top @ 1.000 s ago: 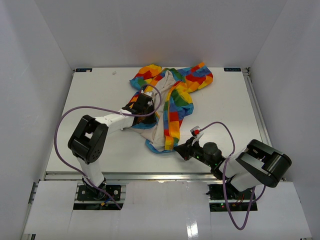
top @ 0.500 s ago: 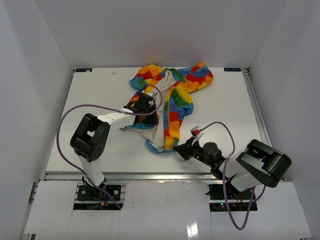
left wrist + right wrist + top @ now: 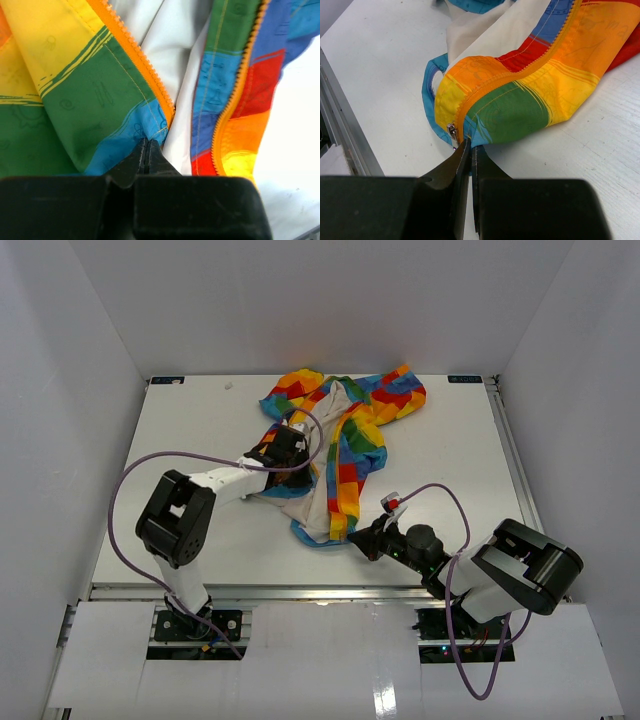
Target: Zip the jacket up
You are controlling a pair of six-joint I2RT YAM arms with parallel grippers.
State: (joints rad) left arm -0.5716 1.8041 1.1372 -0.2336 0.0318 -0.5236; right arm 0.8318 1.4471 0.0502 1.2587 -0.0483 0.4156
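On the white table [image 3: 180, 440], towards its far middle, lies the small soft hooded jacket [image 3: 345, 440] of rainbow patchwork blocks in red, orange, yellow, green and blue. It is spread open, with its white lining [image 3: 322, 485] showing down the centre. The hem end points at the 2 arms and the bunched upper part lies near the back edge.

The only marks we find are faint line doodles printed on the patches. In both wrist views they are too blurred to read as letters.

The left arm rises from its base to a bent black elbow, and its white forearm runs up and to the right. That places the left gripper [image 3: 285, 447] over the jacket's left front panel. In its wrist view the fingers [image 3: 157, 156] are pressed together on the lower corner of a blue patch, and creases run out from that spot. Above them, 2 orange toothed zipper rows [image 3: 145, 65] stand apart with lining between them.

The right arm lies low, its elbow at the right and its forearm angled left towards the hem. The right gripper [image 3: 362, 538] is at the bottom end of the right front panel. Its fingers [image 3: 481, 167] are nipped on the blue hem edge under a green patch. The small metal zipper slider [image 3: 452, 134] sits just beside them on the orange tape.
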